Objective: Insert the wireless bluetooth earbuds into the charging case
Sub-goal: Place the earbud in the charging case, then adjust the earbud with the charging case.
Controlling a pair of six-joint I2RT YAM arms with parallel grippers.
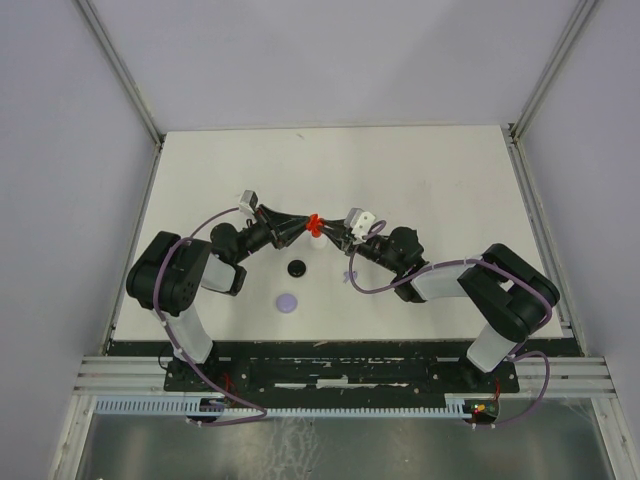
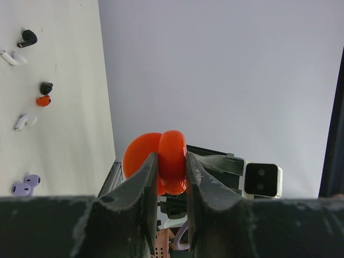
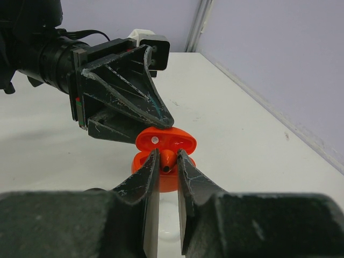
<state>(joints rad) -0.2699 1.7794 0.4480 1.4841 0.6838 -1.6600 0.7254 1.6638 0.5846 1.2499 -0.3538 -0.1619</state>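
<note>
Clamping the open red case (image 2: pixel 172 142) in the left end effector (image 2: pixel 172 161), jaws closed tight on its rim, and holding it up off the middle of the desk (image 1: pixel 420 180). Pinching a red earbud (image 3: pixel 167 160) in the right end effector (image 3: pixel 167 155), jaws all but together on it, pressed in between lid (image 3: pixel 165 141) and base (image 3: pixel 138 161) of the case; seated in its socket or only touching, cannot tell. Risking a jam from a stem skewed against the socket rim. Risking a twist of the case out of a narrow edge-on grip under too firm a push. Risking a drop to the desk from letting go before full seating, and a bounce away among the loose earbuds (image 2: pixel 24 121). Risking also a knock between the two end effectors, tips nearly touching, with any sideways correction. Working well inside the desk edges and well apart from the side walls (image 1: pixel 70 150), so plenty of free room behind and to either side for backing off. Less so below: black disc (image 1: pixel 297 268) and lavender disc (image 1: pixel 288 301) lying on the desk toward the near edge, and the loose earbuds, black, white, red and lavender, scattered flat, all well apart from the raised case.
</note>
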